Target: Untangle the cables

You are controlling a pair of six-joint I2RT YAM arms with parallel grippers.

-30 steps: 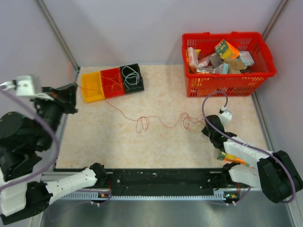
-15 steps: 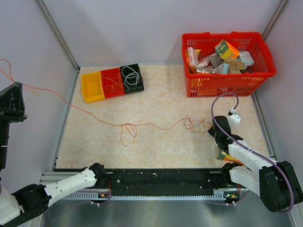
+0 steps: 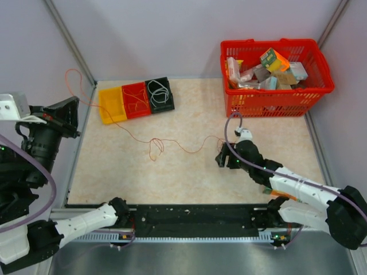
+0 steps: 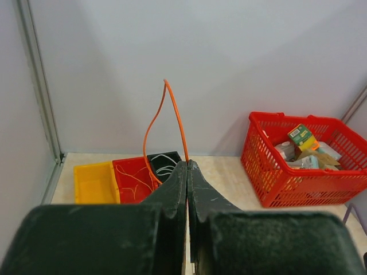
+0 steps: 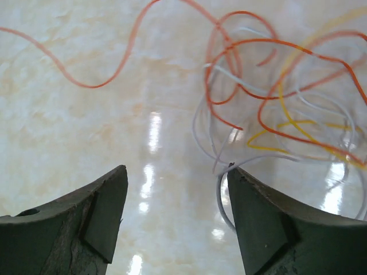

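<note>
The left gripper (image 4: 187,163) is pressed shut on the orange cable (image 4: 166,86), which rises from between the fingers in a tall loop. Half a second ago this arm was swung up and out past the left edge, dragging the cable into a long, nearly straight line. It has now come back in beside the table (image 3: 189,177), and the line sags.

From the left gripper the cable runs down across the table, through 1 small knot (image 3: 156,148) near the middle, and on toward the right side. That knot has not pulled out, so the hard tug seems not to have freed it.

The right gripper (image 5: 176,172) has moved too. It was waiting near the right edge and has now reached in toward the centre. Its fingers are spread wide and hold nothing. Just ahead of them lies the tangle (image 5: 275,97), orange, white and yellow strands crossing loosely on the table.

My guess is that the right arm is about to reach past this clump to the small knot so that the next pull has something to work against.

The 3 trays (image 3: 109,106) at the far left and the red basket (image 3: 264,103) have not moved
</note>
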